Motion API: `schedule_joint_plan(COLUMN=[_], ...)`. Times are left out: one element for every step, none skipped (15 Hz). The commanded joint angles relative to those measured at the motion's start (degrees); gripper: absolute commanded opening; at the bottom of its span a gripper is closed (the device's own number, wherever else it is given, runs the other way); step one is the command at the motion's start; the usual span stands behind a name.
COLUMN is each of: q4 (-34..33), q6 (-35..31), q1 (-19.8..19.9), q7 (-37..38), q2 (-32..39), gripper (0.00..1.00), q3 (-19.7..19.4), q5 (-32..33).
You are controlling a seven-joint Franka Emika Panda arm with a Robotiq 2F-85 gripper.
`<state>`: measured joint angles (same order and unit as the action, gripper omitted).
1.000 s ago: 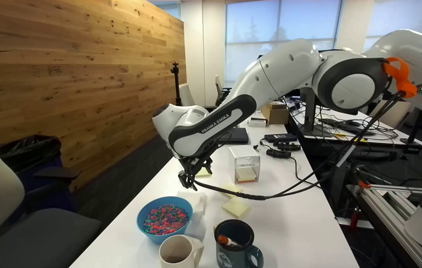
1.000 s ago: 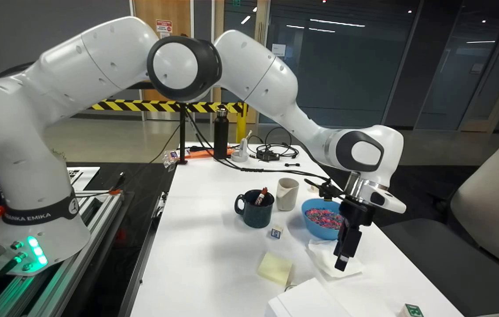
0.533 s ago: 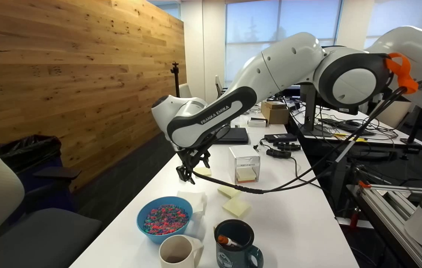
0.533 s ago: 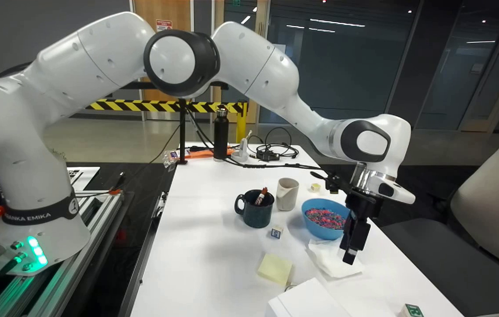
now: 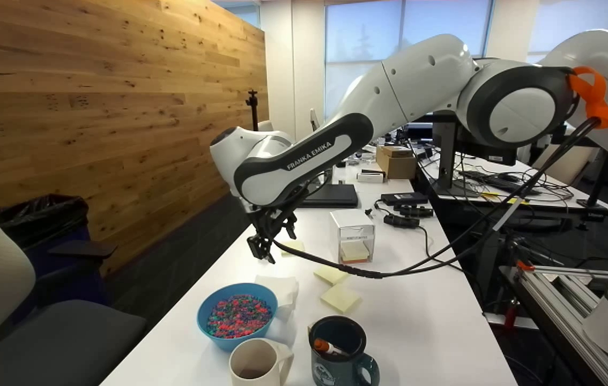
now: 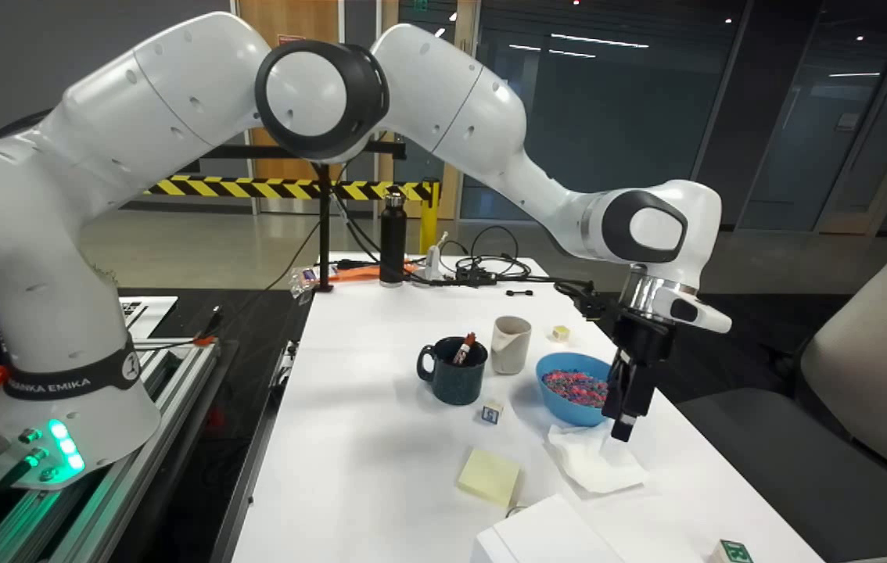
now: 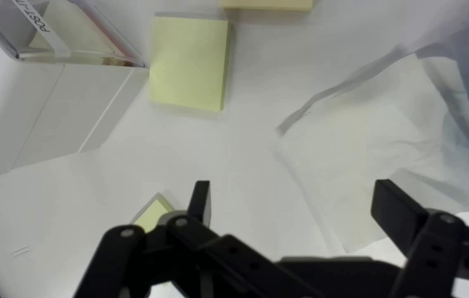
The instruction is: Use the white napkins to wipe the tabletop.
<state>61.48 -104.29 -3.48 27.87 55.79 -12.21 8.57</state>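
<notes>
1. White napkin [image 6: 594, 461]: spread on tabletop [image 6: 357, 438], just beside blue bowl [image 6: 565, 409].
2. End effector [image 7: 292, 198] hangs above, jaws parted, nothing held.
3. Napkin below, off toward bowl side; descent likely needs shifting bowlward.

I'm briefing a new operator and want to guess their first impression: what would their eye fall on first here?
Most likely the white Franka Emika arm, arching in over the white tabletop with its black gripper open above it. Next, perhaps, the blue bowl of brightly coloured bits, standing beside the white napkin.
</notes>
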Motion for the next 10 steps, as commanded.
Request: schedule_joint_plan(q4=[2.9, 2.9, 3.2, 3.4, 3.6, 3.9, 4.2, 4.6, 5.0, 5.4], q6=[0.4, 0.9, 0.7, 0.8, 0.5, 0.4, 0.4, 0.2, 0.1, -0.2], q1=[-1.3, -1.7, -2.1, -2.4, -2.6, -2.8, -3.0, -3.3, -3.4, -3.5], q7=[0.0, 0.2, 0.3, 0.3, 0.3, 0.2, 0.0, 0.4, 0.4, 0.3], q2=[-2.5, -2.5, -2.6, -2.9, -3.0, -3.2, -3.4, -3.7, -3.9, -4.1], gripper=[1.00, 1.00, 1.00, 1.00, 1.00, 1.00, 1.00, 1.00, 1.00, 1.00], q3=[0.4, 0.3, 0.3, 0.4, 0.4, 0.5, 0.6, 0.5, 0.6, 0.6], q5=[1.3, 1.4, 1.5, 1.5, 1.5, 1.5, 1.4, 1.5, 1.5, 1.5])
